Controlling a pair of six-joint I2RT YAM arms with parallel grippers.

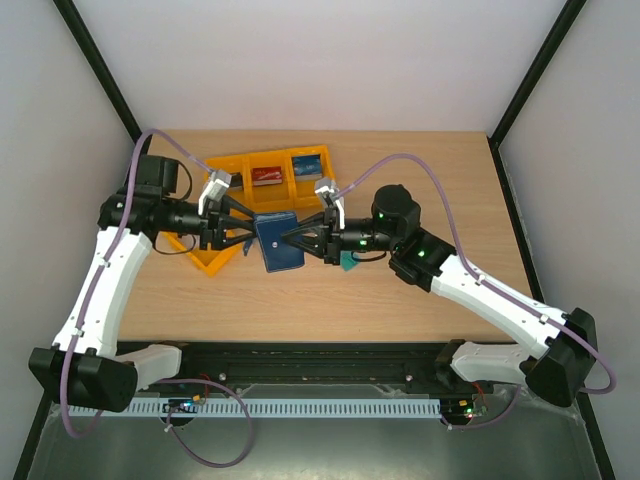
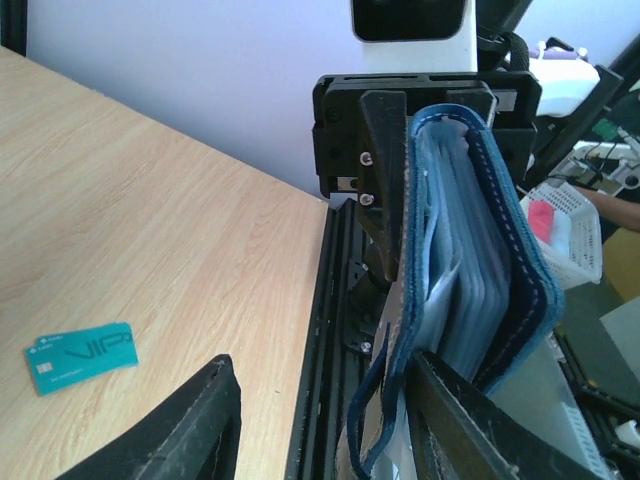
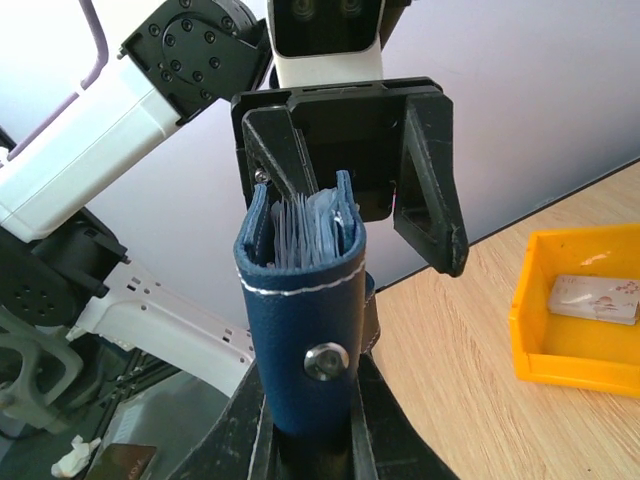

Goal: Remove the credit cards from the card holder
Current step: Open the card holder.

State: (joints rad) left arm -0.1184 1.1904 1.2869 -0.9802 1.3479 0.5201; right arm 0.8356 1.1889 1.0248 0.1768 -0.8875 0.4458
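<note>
Above the wooden table [image 1: 420, 180], you have the right gripper [image 1: 285, 238] clenched on the snap end of the navy card holder [image 1: 277, 243], keeping it off the surface with its open edge toward the left gripper [image 1: 248, 237], whose jaws stand spread, likely to reach the sleeves [image 3: 305, 215].

Light wooden table [image 1: 430, 190], filling the middle of the top view. A cluster of orange bins [image 1: 232, 163] rests on it at upper centre-left; the right-wrist view catches one bin wall at its right edge [image 3: 530, 325]. A teal card [image 1: 347, 263] lies flat on bare wood just right of centre, seen at lower left in the left-wrist view [image 2: 82, 357].
</note>
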